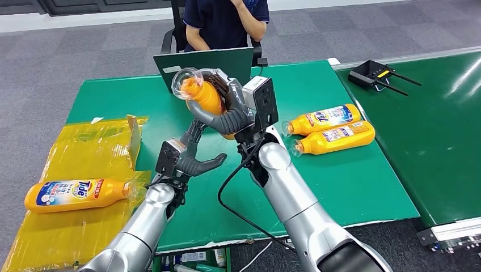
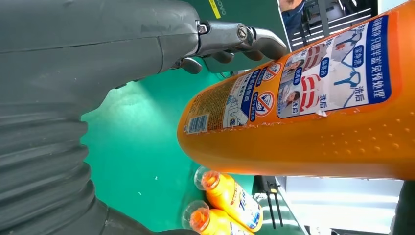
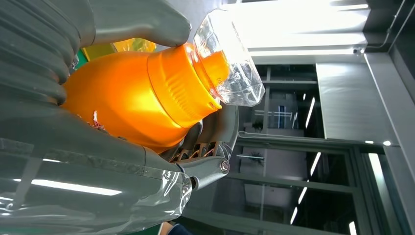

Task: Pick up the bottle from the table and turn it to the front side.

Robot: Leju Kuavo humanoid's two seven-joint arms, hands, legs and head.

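Above the green table (image 1: 317, 170), your right hand (image 1: 230, 113) clamps the bottle (image 1: 205, 95), cap toward ten o'clock; your left hand (image 1: 193, 158) hovers, fingers apart.

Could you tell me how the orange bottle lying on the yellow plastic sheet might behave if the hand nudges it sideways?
The bottle lies on its side and looks rounded, so it may roll. The crinkled sheet could slow it.

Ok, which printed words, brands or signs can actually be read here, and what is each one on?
"Tide": bottle on the yellow bag.
"Tide": rear bottle of the pair on the table.
Front bottle of the pair: label too small to read.
Held bottle, back label: Chinese text, barcode, prohibition signs; "洗后" can be read.
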